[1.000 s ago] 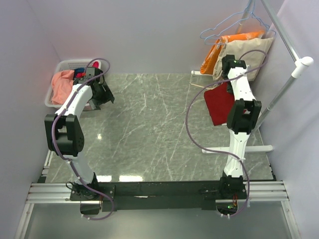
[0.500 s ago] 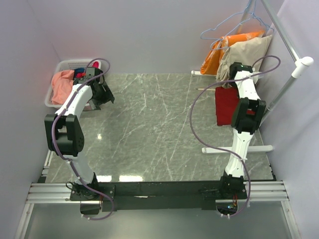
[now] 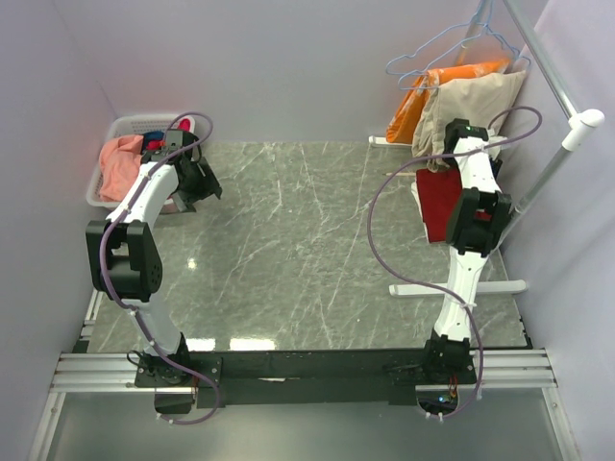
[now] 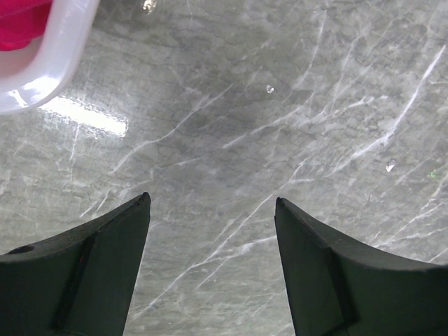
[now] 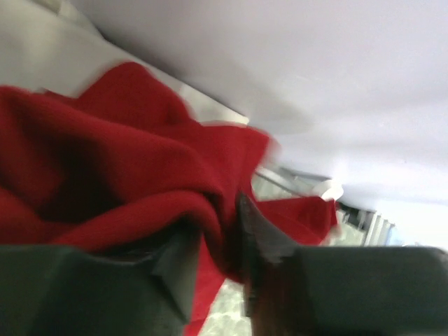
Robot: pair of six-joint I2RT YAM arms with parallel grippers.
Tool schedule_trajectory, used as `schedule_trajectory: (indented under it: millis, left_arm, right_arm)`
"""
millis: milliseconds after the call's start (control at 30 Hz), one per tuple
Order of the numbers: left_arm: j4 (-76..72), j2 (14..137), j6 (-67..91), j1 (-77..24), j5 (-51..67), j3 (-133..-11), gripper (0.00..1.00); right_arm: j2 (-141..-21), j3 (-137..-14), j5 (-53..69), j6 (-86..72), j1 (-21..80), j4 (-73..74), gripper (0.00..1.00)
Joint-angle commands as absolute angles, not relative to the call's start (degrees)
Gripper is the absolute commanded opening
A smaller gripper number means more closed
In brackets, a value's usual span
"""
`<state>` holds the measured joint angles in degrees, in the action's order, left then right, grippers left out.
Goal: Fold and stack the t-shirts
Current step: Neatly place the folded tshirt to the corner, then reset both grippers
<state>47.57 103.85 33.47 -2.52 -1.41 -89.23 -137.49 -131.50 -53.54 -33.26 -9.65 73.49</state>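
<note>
one dark red t-shirt [image 3: 437, 206] in play. top view: it shows as a broad, roughly rectangular patch, partly hidden by the right arm, at the far right of the table [image 3: 288, 240], right by the wrist end of the right arm [image 3: 471, 211], just below the beige garment [image 3: 480, 101] and orange garment [image 3: 413, 110] on hangers. salmon-pink t-shirt [image 3: 117, 163] is heaped in the white basket [image 3: 125, 125] far left, beside the left arm [image 3: 144, 192].

left wrist: left gripper [image 4: 210, 203] jaws wide apart over bare marble; basket corner with magenta cloth [image 4: 21, 21] top left.

right wrist: blurred. right gripper [image 5: 217, 217] fingers slightly apart, a rumpled, creased fold of the red shirt in the gap. pinched or loose, can't tell.
</note>
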Motion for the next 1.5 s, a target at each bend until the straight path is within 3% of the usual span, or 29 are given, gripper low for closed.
schedule_trajectory:
  millis: [0,167,433,733,833,867,1133,1467]
  left_arm:
    - [46.41,103.45,31.9,-2.29,0.7,-89.47,0.77]
    - [45.53,103.27,31.64,-2.37,1.05,-89.12,0.77]
    - [43.68,102.57,31.46,-2.46,1.75,-88.16,0.78]
    - [41.22,99.06,28.92,-6.59,0.18,-87.89,0.83]
    - [39.38,96.78,27.95,-8.78,0.18,-86.93,0.92]
    - [38.94,96.25,27.86,-9.22,0.18,-86.58,0.99]
    - [38.94,95.19,27.86,-12.04,-1.85,-86.22,1.0]
    - [36.83,93.34,27.95,-14.94,-4.48,-84.03,1.0]
  right_arm:
    - [-138.69,-131.65,-54.58,-33.05,-10.11,70.58,0.51]
    - [-136.07,-132.28,-55.81,-33.58,-9.76,69.79,0.56]
    - [-129.12,-129.03,-58.18,-30.41,-5.55,66.01,0.56]
    - [-119.72,-118.48,-54.77,-35.5,9.3,70.29,0.56]
    - [-116.81,-115.67,-54.32,-39.98,16.85,73.64,0.56]
    - [-116.02,-113.4,-53.36,-42.77,18.7,74.35,0.56]
    - [-109.43,-102.14,-45.01,-47.99,33.56,72.08,0.56]
    - [-102.31,-89.48,-25.68,-36.67,35.95,52.66,0.57]
